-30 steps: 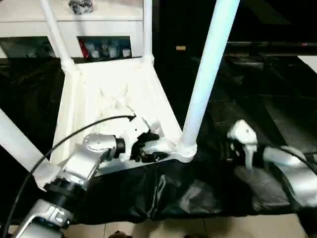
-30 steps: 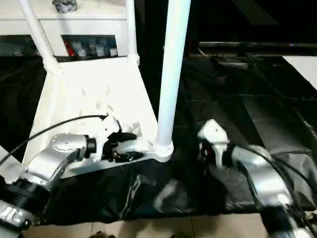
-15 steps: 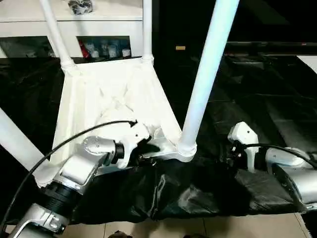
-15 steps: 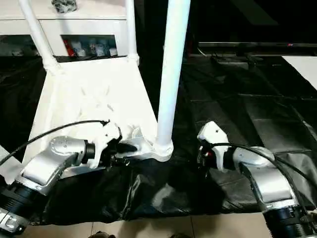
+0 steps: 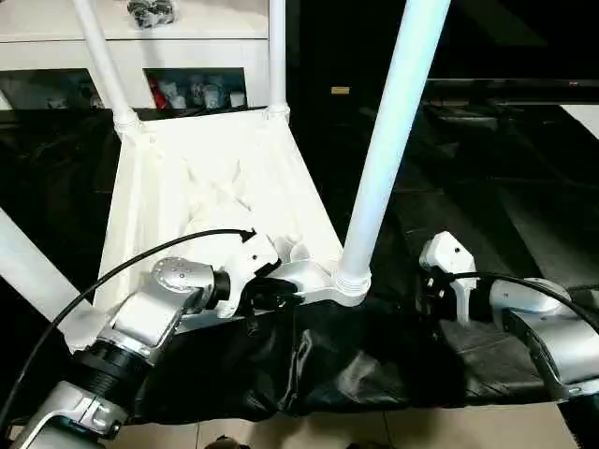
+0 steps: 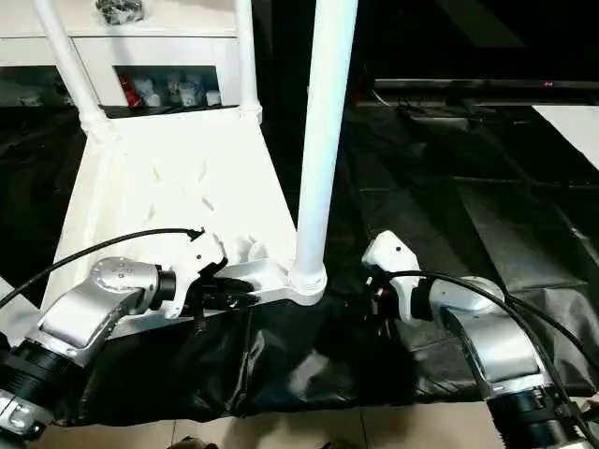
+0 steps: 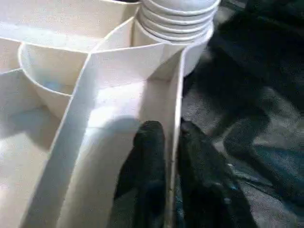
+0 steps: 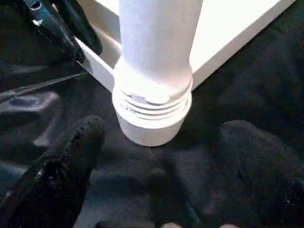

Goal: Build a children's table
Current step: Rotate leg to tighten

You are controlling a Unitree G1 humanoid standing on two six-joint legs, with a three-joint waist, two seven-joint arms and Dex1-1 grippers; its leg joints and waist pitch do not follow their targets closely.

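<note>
The children's table lies upside down on black cloth: a white ribbed tabletop [image 5: 215,178] with legs standing up from its corner sockets. The near right leg [image 5: 388,150] rises from its socket [image 5: 351,281]. My left gripper [image 5: 276,292] is at the tabletop's near rim, just left of that socket. In the left wrist view its black fingers [image 7: 149,156] pinch the thin rim wall from both sides. My right gripper [image 6: 374,290] sits low on the cloth right of the socket. It stands open, its fingers [image 8: 80,142] spread wide and facing the leg's ringed base [image 8: 152,109].
A white cabinet [image 5: 187,37] with glass doors stands behind the table. Crumpled black cloth [image 5: 356,365] covers the work surface up to the tiled floor [image 5: 374,435] at the near edge. Other legs rise at the far left [image 5: 103,61], far right [image 5: 278,51] and near left [image 5: 28,267].
My left gripper's fingers have closed onto the tabletop's near rim. The right gripper has slid a little left toward the leg's base, staying open.
</note>
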